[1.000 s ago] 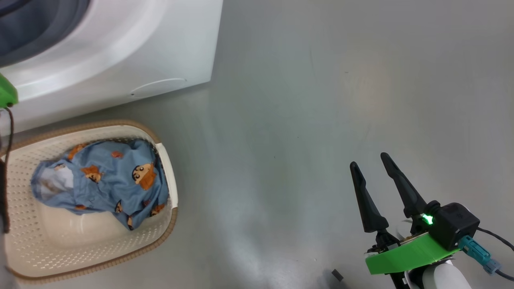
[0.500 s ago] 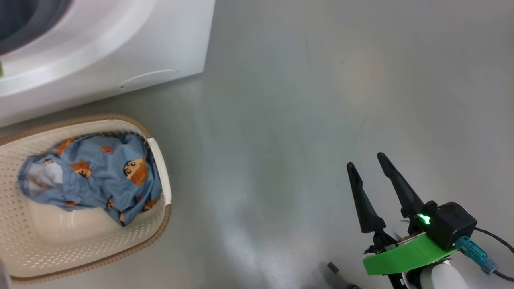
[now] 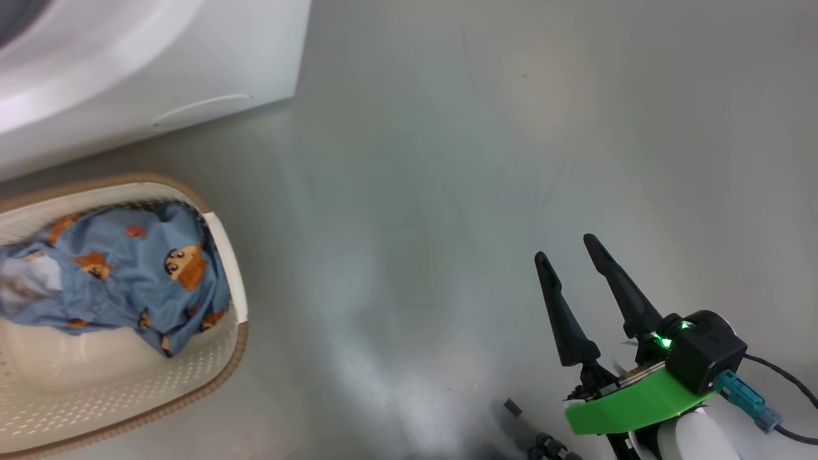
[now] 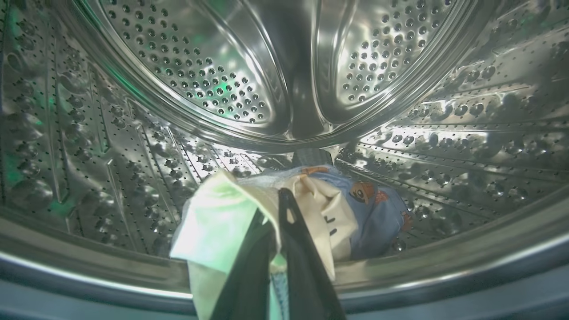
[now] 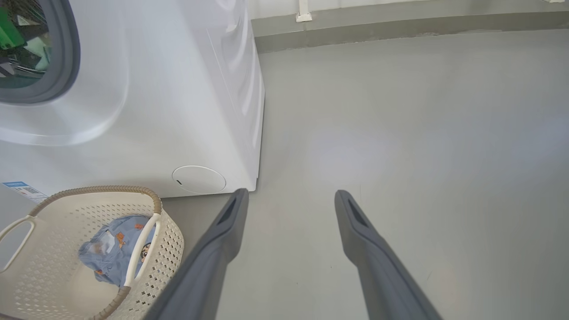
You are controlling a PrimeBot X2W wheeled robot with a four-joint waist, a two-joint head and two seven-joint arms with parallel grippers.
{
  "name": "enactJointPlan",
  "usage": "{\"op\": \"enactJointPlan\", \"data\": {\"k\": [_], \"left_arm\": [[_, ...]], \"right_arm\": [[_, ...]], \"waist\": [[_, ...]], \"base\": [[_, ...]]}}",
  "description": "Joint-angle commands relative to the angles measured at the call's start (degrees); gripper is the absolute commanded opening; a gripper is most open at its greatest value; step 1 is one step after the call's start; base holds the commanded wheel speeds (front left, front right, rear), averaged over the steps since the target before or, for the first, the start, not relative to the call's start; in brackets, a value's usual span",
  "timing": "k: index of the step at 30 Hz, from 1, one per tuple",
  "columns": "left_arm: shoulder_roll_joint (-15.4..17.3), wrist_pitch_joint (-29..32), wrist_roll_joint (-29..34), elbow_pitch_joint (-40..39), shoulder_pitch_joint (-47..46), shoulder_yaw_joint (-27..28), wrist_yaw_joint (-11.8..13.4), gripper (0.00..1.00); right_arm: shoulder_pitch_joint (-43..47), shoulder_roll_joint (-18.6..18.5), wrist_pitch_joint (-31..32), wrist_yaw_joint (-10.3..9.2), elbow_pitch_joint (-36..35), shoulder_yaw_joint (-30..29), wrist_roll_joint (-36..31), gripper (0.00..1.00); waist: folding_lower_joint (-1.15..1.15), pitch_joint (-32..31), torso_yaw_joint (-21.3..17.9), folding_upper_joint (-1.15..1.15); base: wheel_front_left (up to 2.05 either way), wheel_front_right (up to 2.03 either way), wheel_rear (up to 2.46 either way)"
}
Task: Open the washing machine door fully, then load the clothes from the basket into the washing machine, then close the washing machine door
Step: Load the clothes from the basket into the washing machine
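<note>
Loading the washing machine (image 3: 160, 57): left hand (image 4: 272, 206) pinched shut on pale clothes (image 4: 213, 222) at the drum's (image 4: 133, 146) front lip, beside a blue garment (image 4: 378, 213) inside. Right hand (image 3: 564, 248) spread open, empty, over the floor (image 3: 447, 160). Probably next: letting go, then reaching into the basket (image 3: 227, 358) for the blue piece (image 3: 128, 281) there.

From my head, the washing machine (image 3: 128, 64) stands at ten o'clock. The basket (image 3: 217, 358) sits on the floor (image 3: 415, 191) just before it, at eight o'clock, with clothes (image 3: 115, 281) in the end nearest the machine. My right fingers (image 3: 559, 313) hang over the floor at four o'clock, well apart from both. My left fingers (image 4: 298, 258) reach over the lip of the drum (image 4: 444, 133) with some clothes between and over them. More lie on the drum's bottom at one o'clock, just beyond.
</note>
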Motion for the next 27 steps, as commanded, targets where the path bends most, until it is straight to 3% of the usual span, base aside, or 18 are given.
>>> {"op": "enactJointPlan", "data": {"k": [1,11,21,27], "left_arm": [[3.41,-0.63,0.35,-1.27,-1.35,0.16,0.25,0.00],[4.77,-1.70,1.17,-3.79,-5.97,-1.17,0.64,0.00],[6.44,-1.76,2.41,-14.82,-5.08,-0.60,2.30,0.00],[8.12,-1.76,4.34,-9.76,-3.86,-2.55,1.76,0.00]], "right_arm": [[0.65,-0.23,-0.27,0.09,-1.36,1.43,-0.81,1.00],[1.00,-0.22,-0.27,0.09,-1.60,2.32,-1.14,1.00],[1.09,-0.22,-0.27,0.09,-1.62,3.35,-1.03,1.00],[1.47,-0.22,-0.27,0.09,-1.17,4.43,-0.83,1.00]], "waist": [[0.00,0.82,-0.69,0.00],[0.00,3.40,-1.24,0.00],[0.00,4.94,-2.37,0.00],[0.00,4.83,-3.77,0.00]], "base": [[0.00,0.00,0.00],[0.00,0.00,0.00],[0.00,0.00,0.00],[0.00,0.00,0.00]]}}
